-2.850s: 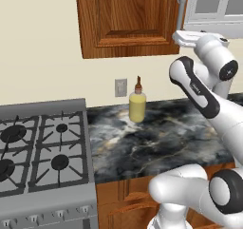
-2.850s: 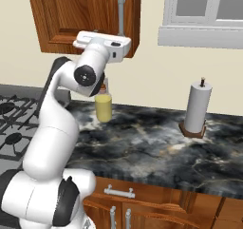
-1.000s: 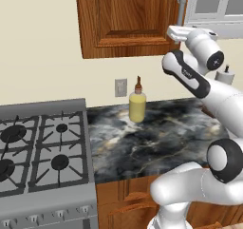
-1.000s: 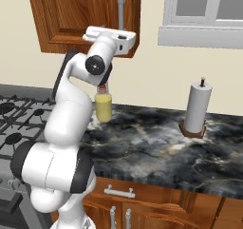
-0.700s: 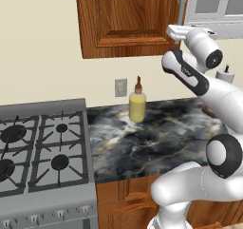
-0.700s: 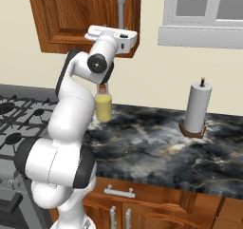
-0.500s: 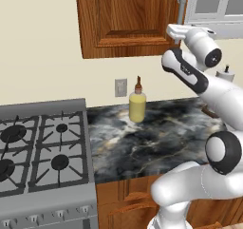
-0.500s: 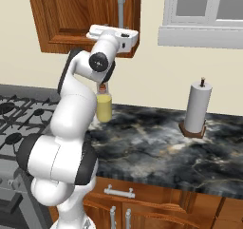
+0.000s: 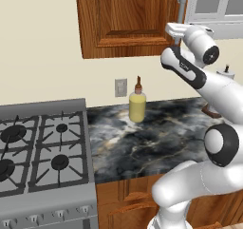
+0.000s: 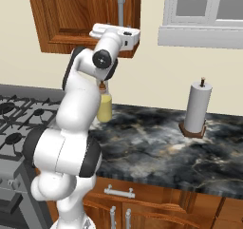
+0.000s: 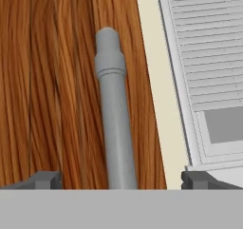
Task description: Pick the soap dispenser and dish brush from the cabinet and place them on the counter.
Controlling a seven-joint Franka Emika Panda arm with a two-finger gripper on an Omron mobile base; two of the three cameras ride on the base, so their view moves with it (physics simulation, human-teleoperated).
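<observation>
Your gripper (image 11: 121,179) raised at the cabinet (image 9: 128,19) door, jaws spread wide and empty either side of its grey bar handle (image 11: 114,114), door shut, yellow bottle (image 9: 137,104) on the counter (image 9: 156,138) below, paper towel roll (image 10: 195,110) well apart

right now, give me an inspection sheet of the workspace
surface: black marble counter, mostly bare
job's things: wooden cabinet door shut; grey bar handle straight ahead of the claw; soap dispenser and dish brush nothing seen
clutter: yellow bottle by the wall outlet; paper towel holder
grippers: claw open, fingertips either side of the handle, not touching
cables: nothing seen
surroundings: stove, window, lower drawers
</observation>
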